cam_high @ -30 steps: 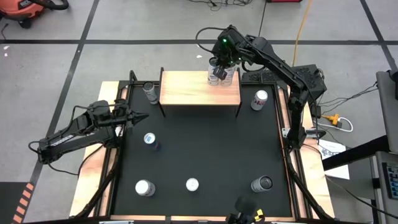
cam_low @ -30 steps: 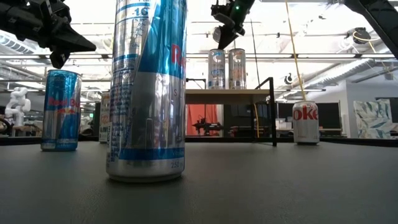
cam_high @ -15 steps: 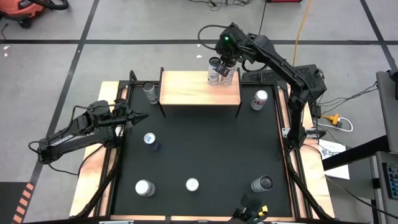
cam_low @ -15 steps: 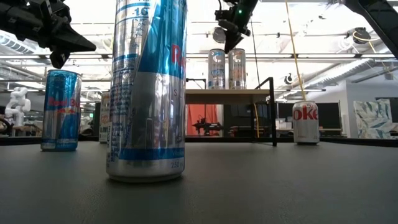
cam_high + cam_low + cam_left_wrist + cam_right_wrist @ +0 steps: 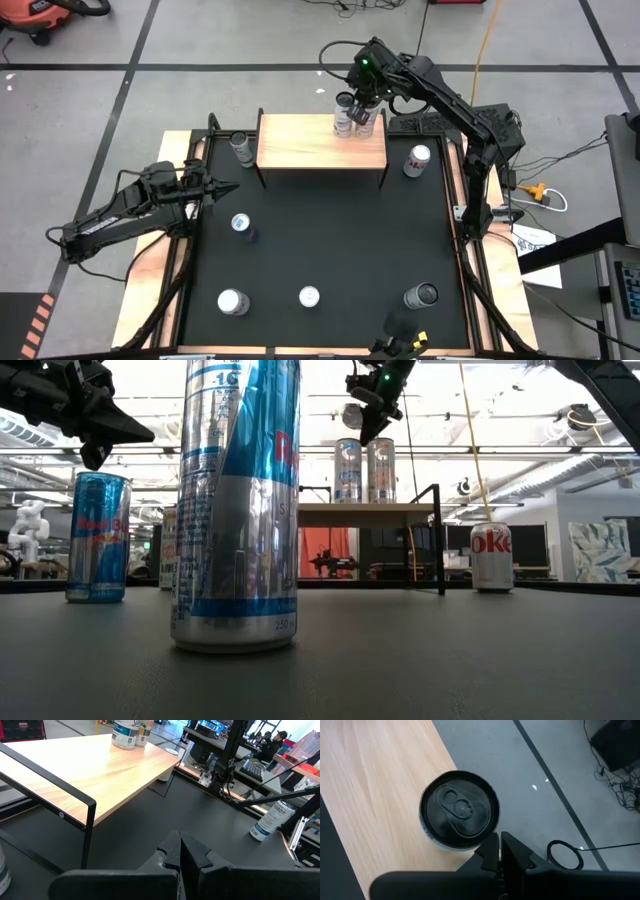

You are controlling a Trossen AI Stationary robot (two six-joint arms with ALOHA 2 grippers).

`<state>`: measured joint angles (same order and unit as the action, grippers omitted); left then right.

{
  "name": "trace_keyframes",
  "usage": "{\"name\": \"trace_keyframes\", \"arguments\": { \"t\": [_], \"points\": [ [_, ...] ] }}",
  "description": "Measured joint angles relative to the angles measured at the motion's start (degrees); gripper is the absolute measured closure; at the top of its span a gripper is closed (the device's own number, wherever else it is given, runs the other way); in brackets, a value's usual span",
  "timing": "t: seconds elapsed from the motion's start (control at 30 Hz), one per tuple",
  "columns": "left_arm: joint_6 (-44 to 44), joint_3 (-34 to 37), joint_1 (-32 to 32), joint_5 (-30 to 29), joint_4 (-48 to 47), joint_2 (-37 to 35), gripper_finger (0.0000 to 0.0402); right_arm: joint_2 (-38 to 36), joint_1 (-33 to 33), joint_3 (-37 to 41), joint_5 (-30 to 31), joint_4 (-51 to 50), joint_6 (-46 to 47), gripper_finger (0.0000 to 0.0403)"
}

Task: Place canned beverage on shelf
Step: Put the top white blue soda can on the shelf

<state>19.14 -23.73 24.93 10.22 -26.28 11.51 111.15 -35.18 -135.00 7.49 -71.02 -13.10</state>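
High view: right end effector [image 5: 360, 88] hangs above the far right corner of the shelf [image 5: 300, 145], fingers pinched together and holding nothing, w/ two cans on shelf [image 5: 355, 120] standing upright side by side just below it. Right wrist view looks straight down on a black-topped can [image 5: 459, 810] on the pale wood near the shelf's edge; the closed fingertips [image 5: 492, 852] sit just beside the can's rim, not around it (floor shows past the edge). Low view has both cans upright on the shelf top, the end effector's fingertips down at their tops, no clear gap. Left end effector [image 5: 222, 187] waits over the worktop [image 5: 330, 240] at its left edge, also closed and empty, well apart from the shelf. Other cans stand loose on the worktop, e.g. a Coke can [image 5: 417, 159] right of the shelf.
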Motion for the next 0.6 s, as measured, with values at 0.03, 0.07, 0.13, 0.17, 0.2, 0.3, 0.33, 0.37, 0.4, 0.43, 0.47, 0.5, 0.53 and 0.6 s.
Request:
{"name": "trace_keyframes", "arguments": {
  "t": [0.03, 0.07, 0.13, 0.17, 0.2, 0.3, 0.33, 0.37, 0.4, 0.43, 0.47, 0.5, 0.53, 0.6],
  "points": [
    [0.0, 0.0, 0.0, 0.0, 0.0, 0.0, 0.0401, 0.0, 0.0, 0.0, 0.0, 0.0, 0.0, 0.0403],
    [0.0, 0.0, 0.0, 0.0, 0.0, 0.0, 0.0401, 0.0, 0.0, 0.0, 0.0, 0.0, 0.0, 0.0403],
    [0.0, 0.0, 0.0, 0.0, 0.0, 0.0, 0.0401, 0.0, 0.0, 0.0, 0.0, 0.0, 0.0, 0.0403],
    [0.0, 0.0, 0.0, 0.0, 0.0, 0.0, 0.0401, 0.0, 0.0, 0.0, 0.0, 0.0, 0.0, 0.0403],
    [0.0, 0.0, 0.0, 0.0, 0.0, 0.0, 0.0401, 0.0, 0.0, 0.0, 0.0, 0.0, 0.0, 0.0403],
    [0.0, 0.0, 0.0, 0.0, 0.0, 0.0, 0.0401, 0.3, 0.0, 0.0, -0.1, 0.1, 0.0, 0.0403],
    [0.0, 0.0, 0.0, 0.0, 0.0, 0.0, 0.0401, 0.3, 0.0, 0.0, -0.1, 0.1, 0.0, 0.0403],
    [0.0, 0.0, 0.0, 0.0, 0.0, 0.0, 0.0401, 0.4, 0.0, 0.0, -0.1, 0.1, 0.0, 0.0403],
    [0.0, 0.0, 0.0, 0.0, 0.0, 0.0, 0.0401, 0.4, 0.0, 0.0, -0.2, 0.1, 0.0, 0.0403],
    [0.0, 0.0, 0.0, 0.0, 0.0, 0.0, 0.0401, 0.4, 0.0, 0.0, -0.2, 0.1, -0.1, 0.0403],
    [0.0, 0.0, 0.0, 0.0, 0.0, 0.0, 0.0401, 0.4, 0.0, 0.0, -0.2, 0.2, -0.1, 0.0403],
    [0.0, 0.0, 0.0, 0.0, 0.0, 0.0, 0.0401, 0.4, 0.0, 0.0, -0.2, 0.4, -0.2, 0.0403],
    [0.0, 0.0, 0.0, 0.0, 0.0, 0.0, 0.0401, 0.4, 0.0, 0.0, -0.2, 0.5, -0.2, 0.0403],
    [0.0, 0.0, 0.0, 0.0, 0.0, 0.0, 0.0401, 0.4, 0.0, 0.0, -0.2, 0.5, -0.1, 0.0403]
  ]
}}
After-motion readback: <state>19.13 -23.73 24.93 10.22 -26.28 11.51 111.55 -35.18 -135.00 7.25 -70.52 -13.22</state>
